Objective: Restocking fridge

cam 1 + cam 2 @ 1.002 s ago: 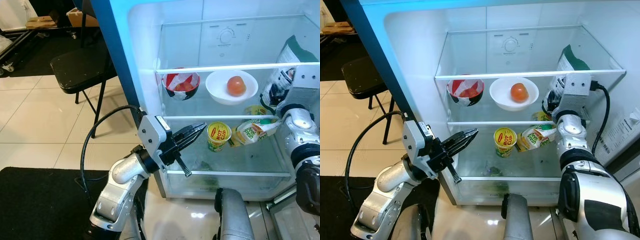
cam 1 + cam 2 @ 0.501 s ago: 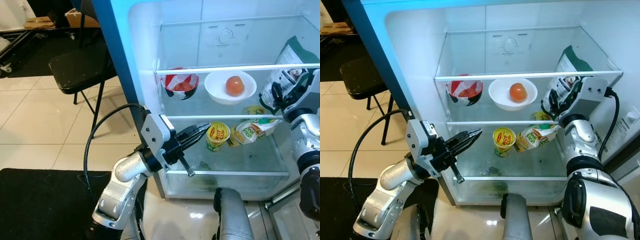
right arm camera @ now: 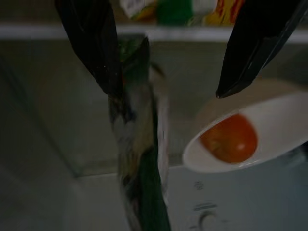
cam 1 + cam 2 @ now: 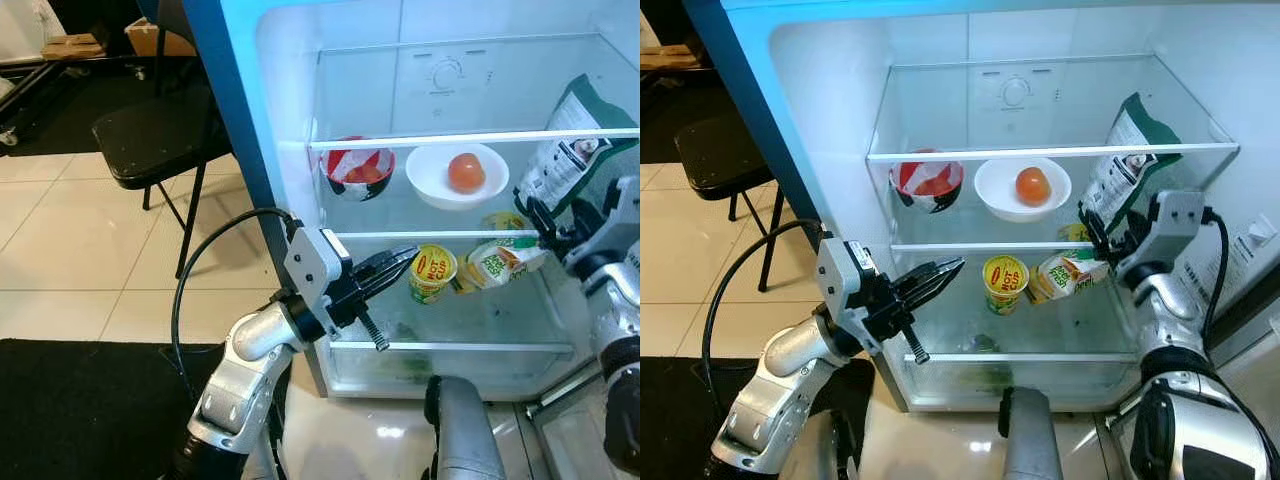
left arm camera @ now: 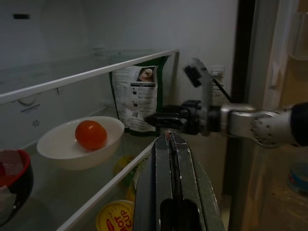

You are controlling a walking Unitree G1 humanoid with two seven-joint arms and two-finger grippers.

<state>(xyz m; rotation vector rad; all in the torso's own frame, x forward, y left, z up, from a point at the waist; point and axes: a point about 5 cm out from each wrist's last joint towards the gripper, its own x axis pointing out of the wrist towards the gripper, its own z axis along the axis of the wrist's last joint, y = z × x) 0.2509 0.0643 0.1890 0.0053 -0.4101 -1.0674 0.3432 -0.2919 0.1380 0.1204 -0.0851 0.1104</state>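
The open fridge holds a green and white pouch (image 4: 570, 140) leaning upright at the right end of the middle shelf. Beside it a white bowl (image 4: 430, 190) carries a tomato (image 4: 465, 172), and a red and white bowl (image 4: 358, 172) stands further left. On the lower shelf a yellow noodle cup (image 4: 433, 272) stands next to a yellow-green packet (image 4: 500, 265). My right gripper (image 4: 1088, 222) is open just below and in front of the pouch, holding nothing. My left gripper (image 4: 395, 262) is shut and empty at the fridge's front left, level with the lower shelf.
The blue fridge door edge (image 4: 230, 120) stands at my left. A black chair (image 4: 150, 135) is behind it on the tiled floor, with a black mat (image 4: 80, 400) at lower left. A clear crisper drawer (image 4: 450, 365) closes the fridge bottom.
My right gripper has drawn back and down from the pouch, which stays leaning on the shelf. The left arm has hardly moved.
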